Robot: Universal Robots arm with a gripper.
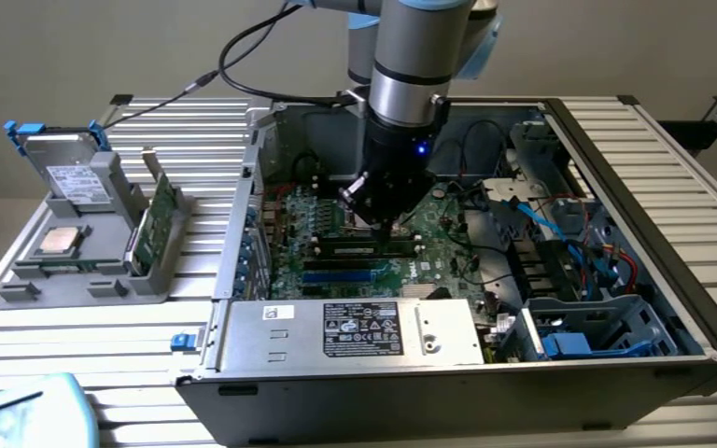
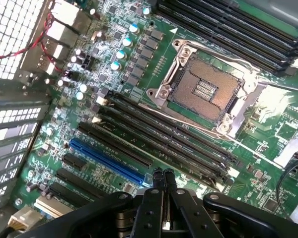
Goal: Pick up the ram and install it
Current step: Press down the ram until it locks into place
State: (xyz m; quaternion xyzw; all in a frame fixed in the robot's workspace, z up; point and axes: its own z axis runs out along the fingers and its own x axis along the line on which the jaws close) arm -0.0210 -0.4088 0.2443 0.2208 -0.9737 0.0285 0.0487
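Nearest, item one: gripper [image 2: 161, 174], fingers pressed together on nothing, tips poised just above the memory slots [image 2: 164, 134] inside the open case [image 1: 458, 397].

Item two: memory slots, a bank of long black channels. In the exterior view a dark strip lies along one of them directly under the fingertips (whether that is a seated module or a bare slot, I cannot tell).

Item three: blue slot [image 2: 107, 161], just beside the memory slots; small capacitors and connectors crowd near it.

Item four: processor socket [image 2: 203, 87], on the other side of the memory slots, uncovered, contact field exposed.

Item five: a green card standing on edge in the grey holder [image 1: 85, 285], well apart from the memory slots and outside the case.

Hazards, as judged:
- Closed tips so close to the board could strike a slot latch or scrape components if they descend or drift sideways.
- Any wander towards the socket risks bending its exposed contacts.
- Pressing off-centre on a slot could crack a latch.
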